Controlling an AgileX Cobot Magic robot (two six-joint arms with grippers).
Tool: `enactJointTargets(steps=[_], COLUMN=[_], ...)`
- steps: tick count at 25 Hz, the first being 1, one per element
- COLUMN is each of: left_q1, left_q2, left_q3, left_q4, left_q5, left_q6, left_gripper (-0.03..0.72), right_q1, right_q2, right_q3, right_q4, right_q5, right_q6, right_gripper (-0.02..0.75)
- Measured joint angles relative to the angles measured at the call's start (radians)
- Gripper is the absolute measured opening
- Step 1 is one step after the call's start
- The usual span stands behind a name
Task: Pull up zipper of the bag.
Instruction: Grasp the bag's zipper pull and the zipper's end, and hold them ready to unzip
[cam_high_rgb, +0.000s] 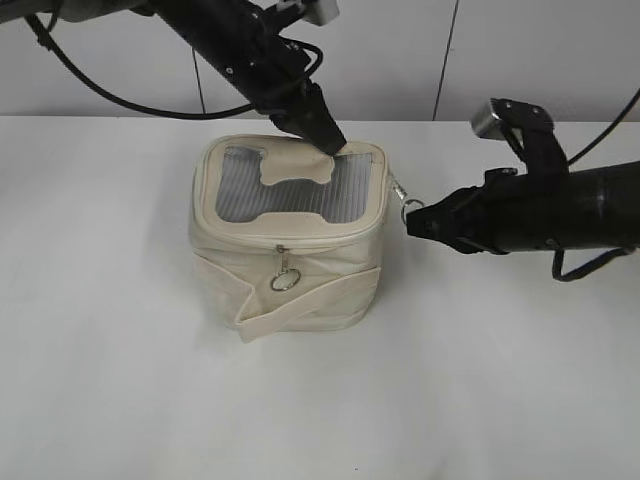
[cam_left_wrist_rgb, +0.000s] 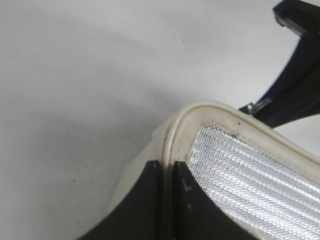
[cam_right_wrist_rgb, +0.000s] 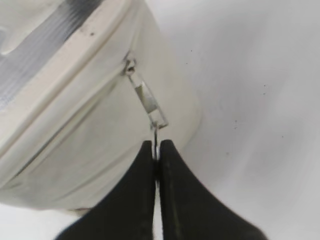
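centrally on the white bench (cam_high_rgb: 120, 380) sits the bag (cam_high_rgb: 290, 270). right gripper (cam_right_wrist_rgb: 158, 150) has its jaws clamped on a ring pull (cam_right_wrist_rgb: 156, 131) of the zipper (cam_high_rgb: 300, 228); left gripper (cam_left_wrist_rgb: 167, 167) pinches the bag's top rim (cam_left_wrist_rgb: 200, 107).

A plain white table (cam_high_rgb: 120, 380) filled the near and middle ground, faintly speckled with small dark marks. Beyond its far edge stood a pale wall (cam_high_rgb: 400, 50) crossed by 2 thin dark vertical seams.
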Motion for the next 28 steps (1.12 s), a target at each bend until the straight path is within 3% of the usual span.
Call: enactJointTargets(steps=[10,14,20,26,28], left_q1=[-0.008,-0.013,-0.022,-0.022,-0.022], left_q2=[0.000,0.000,0.000,0.000,0.000], left_q3=[0.000,0.000,0.000,0.000,0.000], left_q4=[0.019,0.029,0.051,0.061,0.060], left_q5=[-0.044,-0.070,-0.095,-0.109,-0.112], left_q6=[-0.230,-0.317,-0.404,-0.413,-0.415], left_gripper=[0.041,0.041,0.041,0.042,0.068], right_q1=[0.016,0.153,0.404,0.450,0.445], right_q2=[-0.155,-0.155,-0.140,-0.040,-0.032], right_q3=[0.219,0.212,0.048,-0.071,-0.075], right_q4=[-0.017,0.035,0.036,0.007,-0.084], right_q5=[0.210,0.194,-0.061,-0.083,-0.080], right_q6=[0.097,0.111,0.186,0.295,0.385], right_gripper=[0.009,0.009,0.013,0.018,0.051])
